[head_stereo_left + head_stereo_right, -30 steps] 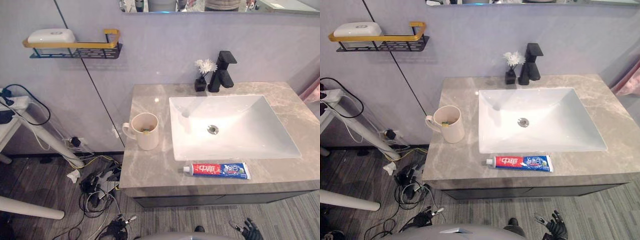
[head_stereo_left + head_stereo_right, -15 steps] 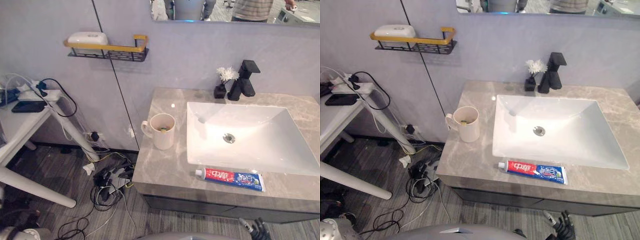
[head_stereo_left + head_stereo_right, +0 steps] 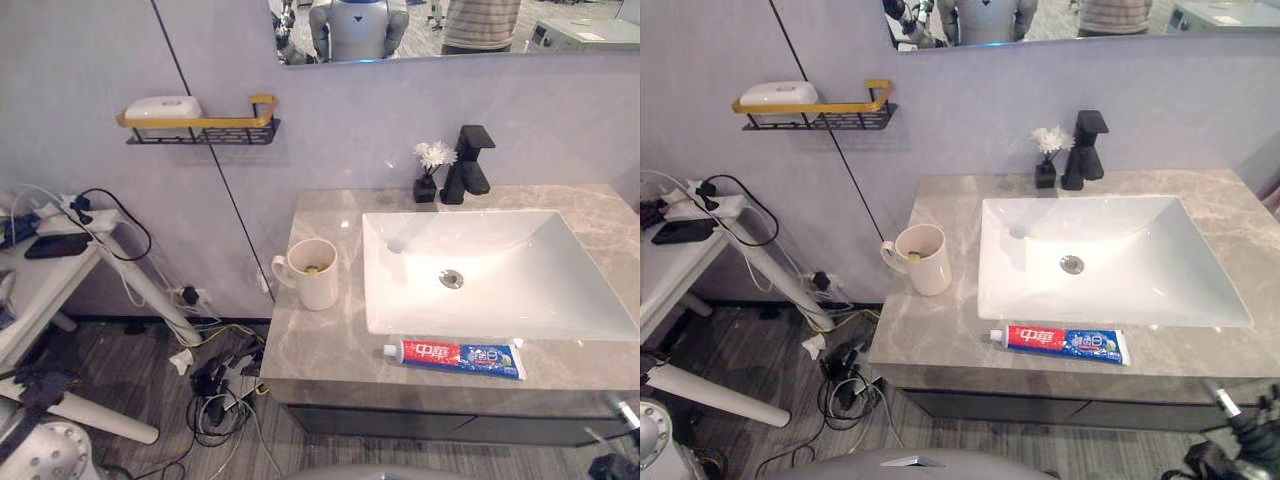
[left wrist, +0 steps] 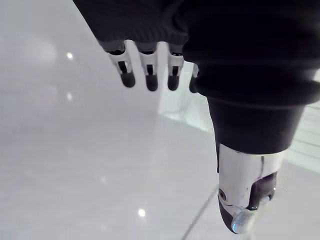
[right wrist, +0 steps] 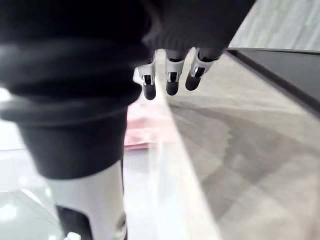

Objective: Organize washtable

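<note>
Your left hand and right hand both have straight, loose fingers and hold nothing. The toothpaste lies flat by the counter's front edge, just before the sink. The cup stands left of the sink, with bare counter around it.

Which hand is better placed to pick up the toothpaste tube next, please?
The right, probably. The right hand hangs open below the counter at its front right, the side where the toothpaste tube lies before the sink. The left hand, also open, faces a pale surface in its wrist view.
</note>
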